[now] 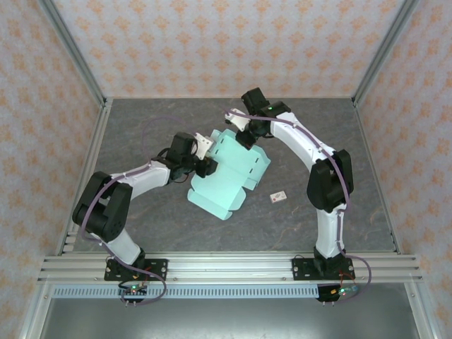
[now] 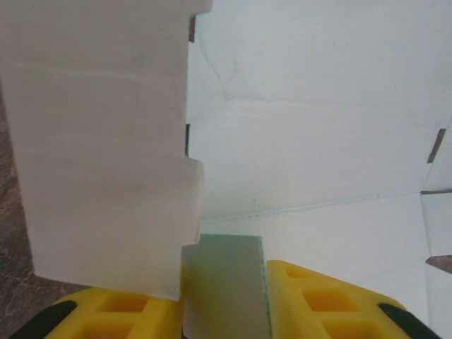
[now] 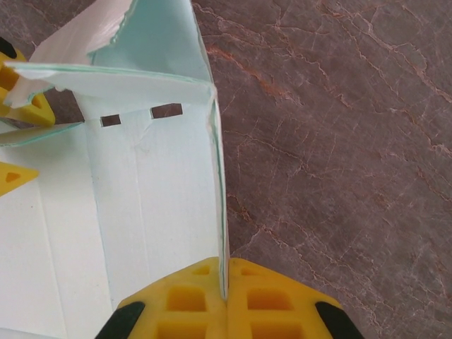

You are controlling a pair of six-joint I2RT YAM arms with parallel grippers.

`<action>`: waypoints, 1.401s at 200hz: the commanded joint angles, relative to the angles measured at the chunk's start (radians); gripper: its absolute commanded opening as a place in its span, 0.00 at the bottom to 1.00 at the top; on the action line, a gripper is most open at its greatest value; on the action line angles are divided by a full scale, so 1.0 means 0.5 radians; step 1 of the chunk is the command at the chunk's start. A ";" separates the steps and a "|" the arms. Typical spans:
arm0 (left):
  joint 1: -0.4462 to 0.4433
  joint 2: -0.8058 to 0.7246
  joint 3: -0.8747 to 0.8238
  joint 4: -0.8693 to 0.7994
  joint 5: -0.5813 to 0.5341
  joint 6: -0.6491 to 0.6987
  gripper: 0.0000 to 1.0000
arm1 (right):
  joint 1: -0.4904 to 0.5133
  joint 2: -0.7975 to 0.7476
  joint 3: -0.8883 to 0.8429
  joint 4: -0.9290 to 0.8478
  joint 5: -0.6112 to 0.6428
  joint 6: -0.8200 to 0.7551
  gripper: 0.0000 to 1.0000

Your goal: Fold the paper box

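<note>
From above, we see the box [image 1: 229, 176] as a mostly flat cut-out sheet on the table [image 1: 347, 140], lying between the two arms. The left gripper [image 1: 207, 157] is at the sheet's left edge and the right gripper [image 1: 245, 138] at its far edge. A small tag [image 1: 277, 197] lies apart, nearer than the right gripper.

On the left wrist, the left gripper [image 2: 224, 282] stands partly open with a short tab [image 2: 222, 279] upright between its fingers; we cannot tell whether the tab touches them. A tall flap [image 2: 106, 141] rises just ahead and to the left, and the box floor [image 2: 318, 141] spreads ahead and to the right.

On the right wrist, the right gripper [image 3: 226, 282] is pinched tight on a side wall [image 3: 220, 176], holding it upright. A slotted end wall [image 3: 141, 113] is lifted ahead, where the two meet at a corner.

We judge the fold as early: one corner is raised, while the other walls, tabs and lid have yet to be formed.
</note>
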 commanded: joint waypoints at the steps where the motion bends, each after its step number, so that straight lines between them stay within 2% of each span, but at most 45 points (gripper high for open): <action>1: 0.020 -0.108 0.043 -0.061 0.208 -0.071 0.38 | 0.010 0.025 0.053 0.048 -0.021 0.000 0.00; 35: 0.088 -0.096 0.080 -0.165 0.115 -0.091 0.43 | 0.010 0.029 0.073 0.027 -0.032 -0.016 0.00; 68: 0.123 -0.174 0.060 -0.255 -0.243 -0.115 0.55 | 0.010 0.024 0.096 -0.010 -0.025 -0.033 0.00; 88: 0.123 -0.241 0.023 -0.267 -0.337 -0.103 0.60 | 0.010 0.027 0.108 -0.016 -0.036 -0.031 0.00; 104: 0.123 -0.295 -0.025 -0.217 -0.314 -0.091 0.63 | 0.010 0.031 0.118 -0.019 -0.042 -0.025 0.00; 133: 0.087 -0.344 -0.047 -0.168 -0.044 0.068 0.63 | 0.010 0.044 0.141 -0.040 -0.041 -0.021 0.00; 166: 0.046 -0.236 0.120 -0.356 0.199 0.204 0.61 | 0.010 0.053 0.170 -0.056 -0.037 -0.020 0.00; 197: 0.038 -0.116 0.178 -0.291 0.114 0.174 0.61 | 0.010 0.064 0.192 -0.073 -0.040 -0.022 0.00; 236: 0.052 0.047 0.362 -0.343 0.122 0.191 0.62 | 0.012 0.075 0.195 -0.087 -0.036 -0.021 0.00; 280: 0.115 0.087 0.384 -0.266 0.023 0.113 0.63 | 0.010 0.068 0.195 -0.092 -0.044 -0.026 0.00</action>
